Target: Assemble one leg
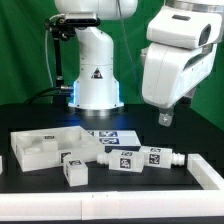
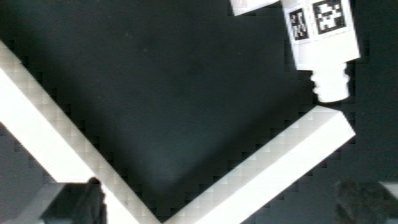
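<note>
Several white legs with black-and-white tags lie on the dark table in the exterior view: one (image 1: 125, 158) at the middle, one (image 1: 156, 157) just to its right with its peg end pointing to the exterior view's right, and a short one (image 1: 75, 168) further left. My gripper (image 1: 163, 117) hangs above the table, up and to the right of them, open and empty. In the wrist view one leg (image 2: 317, 25) shows with its narrow peg end (image 2: 331, 82). My gripper (image 2: 217, 205) is far from it, its dark fingers (image 2: 71, 205) blurred and wide apart.
The large flat white panel (image 1: 35, 148) lies at the exterior view's left. The marker board (image 1: 103, 132) lies before the robot base (image 1: 97, 85). A white raised rim (image 1: 205, 170) stands at the right front; its corner (image 2: 178, 205) shows under the gripper in the wrist view.
</note>
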`<action>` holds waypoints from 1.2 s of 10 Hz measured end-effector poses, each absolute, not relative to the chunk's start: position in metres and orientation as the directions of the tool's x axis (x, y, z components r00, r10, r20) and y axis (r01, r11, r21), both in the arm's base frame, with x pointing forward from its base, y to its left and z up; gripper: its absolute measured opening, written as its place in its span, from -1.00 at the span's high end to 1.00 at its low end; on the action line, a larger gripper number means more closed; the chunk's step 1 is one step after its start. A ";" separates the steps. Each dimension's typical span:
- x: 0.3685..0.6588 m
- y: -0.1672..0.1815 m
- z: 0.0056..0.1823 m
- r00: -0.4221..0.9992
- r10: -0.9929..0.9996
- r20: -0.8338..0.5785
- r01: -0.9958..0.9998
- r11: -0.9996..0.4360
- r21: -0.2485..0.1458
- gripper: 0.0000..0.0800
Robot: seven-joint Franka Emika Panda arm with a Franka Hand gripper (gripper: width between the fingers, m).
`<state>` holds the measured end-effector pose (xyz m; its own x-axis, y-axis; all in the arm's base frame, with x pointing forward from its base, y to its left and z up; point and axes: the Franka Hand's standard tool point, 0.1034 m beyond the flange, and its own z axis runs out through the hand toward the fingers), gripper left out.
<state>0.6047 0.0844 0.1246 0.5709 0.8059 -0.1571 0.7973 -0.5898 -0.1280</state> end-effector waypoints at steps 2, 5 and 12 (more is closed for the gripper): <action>0.605 0.084 0.124 0.571 0.806 -0.157 0.797 -0.590 -0.128 -0.63; 0.605 0.084 0.124 0.572 0.806 -0.156 0.797 -0.590 -0.128 -0.63; 0.545 0.088 0.082 0.515 0.857 -0.020 0.857 -0.515 -0.024 -0.63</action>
<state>0.5452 0.0883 0.0815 0.5145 0.8573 -0.0197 0.8569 -0.5149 -0.0237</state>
